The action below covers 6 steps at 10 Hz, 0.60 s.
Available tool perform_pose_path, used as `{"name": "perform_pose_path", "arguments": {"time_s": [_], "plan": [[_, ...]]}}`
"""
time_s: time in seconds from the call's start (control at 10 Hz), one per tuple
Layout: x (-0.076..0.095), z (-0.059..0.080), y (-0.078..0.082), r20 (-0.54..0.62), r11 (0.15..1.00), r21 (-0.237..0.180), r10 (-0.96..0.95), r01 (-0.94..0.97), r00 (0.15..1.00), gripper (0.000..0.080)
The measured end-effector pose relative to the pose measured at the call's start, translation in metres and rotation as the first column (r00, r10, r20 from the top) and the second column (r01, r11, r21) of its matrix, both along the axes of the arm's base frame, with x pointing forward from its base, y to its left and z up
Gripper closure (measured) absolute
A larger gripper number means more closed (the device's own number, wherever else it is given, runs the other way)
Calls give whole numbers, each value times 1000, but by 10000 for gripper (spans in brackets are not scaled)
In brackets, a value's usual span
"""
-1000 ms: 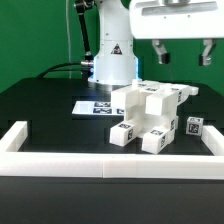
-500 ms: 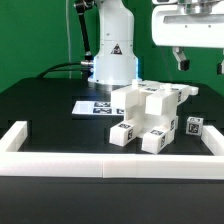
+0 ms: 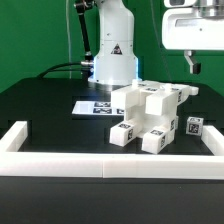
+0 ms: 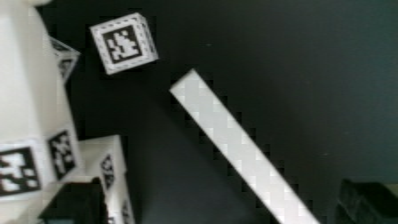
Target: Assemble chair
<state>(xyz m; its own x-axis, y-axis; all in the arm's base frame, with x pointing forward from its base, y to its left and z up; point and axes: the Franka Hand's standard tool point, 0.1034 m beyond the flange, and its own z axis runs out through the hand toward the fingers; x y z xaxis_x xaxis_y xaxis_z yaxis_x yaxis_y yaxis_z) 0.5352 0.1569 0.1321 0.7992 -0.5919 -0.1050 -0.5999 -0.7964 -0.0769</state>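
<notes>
The chair [image 3: 150, 112] stands partly built in the middle of the black table, a cluster of blocky white pieces with black-and-white tags. A small loose tagged piece [image 3: 193, 125] lies just to its right in the exterior view. My gripper [image 3: 208, 62] hangs high above, off to the exterior view's right of the chair, half cut off by the picture's edge; one dark finger [image 3: 191, 63] shows. In the wrist view the gripper [image 4: 217, 206] is open with nothing between its fingers, bare table below it, tagged chair pieces [image 4: 39, 165] to one side and a tagged block [image 4: 121, 42] further off.
A low white border rail [image 3: 110, 166] runs along the table's front and both sides; part of the rail [image 4: 231, 140] crosses the wrist view diagonally. The marker board [image 3: 92, 107] lies behind the chair, in front of the robot base [image 3: 112, 60].
The gripper has travelled steadily toward the exterior view's right, now partly out of the picture, staying open and empty. The chair pieces have not moved.
</notes>
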Motion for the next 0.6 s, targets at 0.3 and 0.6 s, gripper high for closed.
{"name": "perform_pose_path", "arguments": {"time_s": [0.3, 0.6], "plan": [[3, -2, 1, -13, 1000, -1, 8, -8, 1000, 151], [0, -8, 5, -19, 1000, -8, 21, -21, 1000, 151]]}}
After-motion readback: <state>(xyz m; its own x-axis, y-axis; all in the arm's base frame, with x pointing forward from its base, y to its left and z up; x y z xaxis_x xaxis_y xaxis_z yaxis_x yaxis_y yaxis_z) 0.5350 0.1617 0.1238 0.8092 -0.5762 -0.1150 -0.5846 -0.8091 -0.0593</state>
